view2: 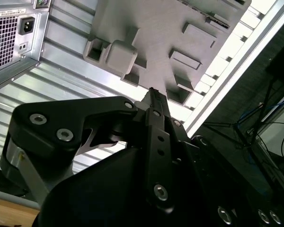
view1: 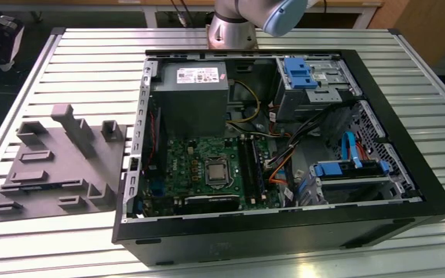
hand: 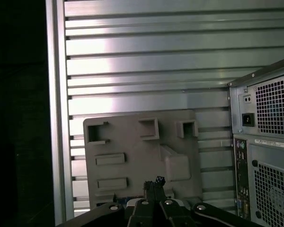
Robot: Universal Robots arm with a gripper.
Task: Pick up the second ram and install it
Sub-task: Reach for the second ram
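Note:
My gripper (hand: 154,182) hangs high above the grey fixture plate (hand: 132,137), its fingers pressed together with nothing between them; its fingertip (view2: 154,93) points down at the plate (view2: 156,33). In the exterior view the plate (view1: 60,168) lies on the table at that view's left. A slim dark strip with bluish marks, the second ram (view1: 43,187), sits in a groove near the plate's near edge. In the first wrist view the ram (hand: 131,202) is mostly hidden behind my fingers. The motherboard's long black slots (view1: 250,165) lie inside the open computer case (view1: 284,231).
The case holds a grey power supply (view1: 192,95), blue drive brackets (view1: 300,72) and loose cables (view1: 280,165). Its rear panel (hand: 267,142) rises beside the plate. The arm's base (view1: 234,26) stands behind the case. The slatted table's edge rail (hand: 57,118) runs past the plate.

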